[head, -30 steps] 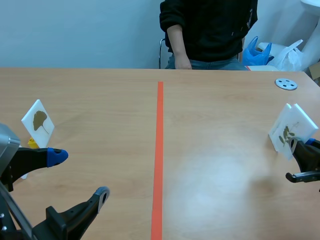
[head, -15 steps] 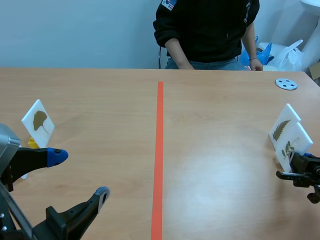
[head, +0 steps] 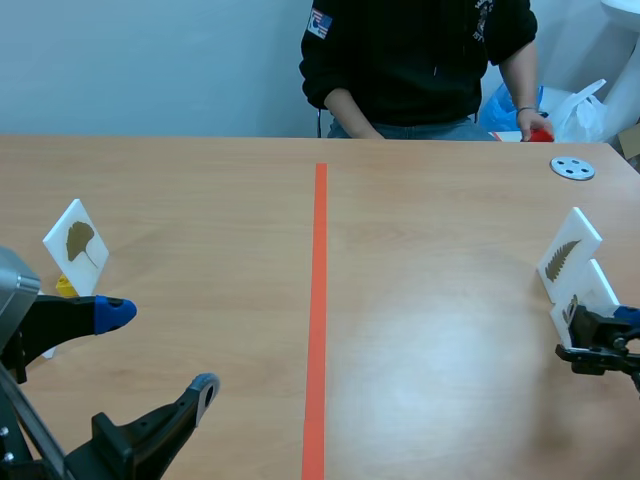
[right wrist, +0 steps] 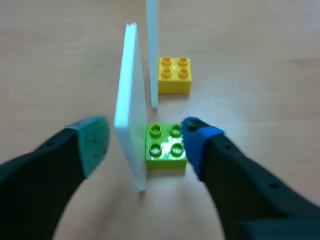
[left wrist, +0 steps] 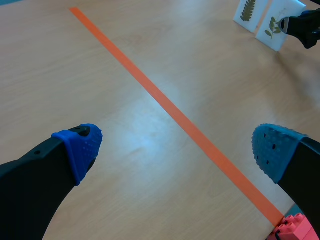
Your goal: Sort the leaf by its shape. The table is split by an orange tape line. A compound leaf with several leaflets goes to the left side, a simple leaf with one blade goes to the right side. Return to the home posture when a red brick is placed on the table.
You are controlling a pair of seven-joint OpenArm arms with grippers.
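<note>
Leaf card (head: 577, 298) stands right of the tape line (head: 317, 300), right fingers (head: 595, 322) released around it.
Scene view: left fingers (head: 108, 313) spread wide, holding nothing. Left wrist view: card just beside a fern card (left wrist: 247, 10). Right wrist view: fingers flank card and its green brick (right wrist: 165, 145), thin gap showing.

— Where do the leaf cards stand?
— There are three white cards, each upright on a toy brick. The ginkgo card (head: 76, 247), with one fan-shaped blade, is left of the orange tape line (head: 317, 320) on a yellow brick (head: 64, 287).
— And on the right?
— The fern card (head: 569, 255) has many leaflets and stands on a second yellow brick (right wrist: 174, 75). Just in front of it, the sprig card (head: 583, 297) sits on a green brick (right wrist: 166, 146), between the right gripper's (right wrist: 145, 139) fingers.
— The red brick?
— A red thing (head: 541, 133) is in the person's hand (head: 526, 118) at the far edge.
</note>
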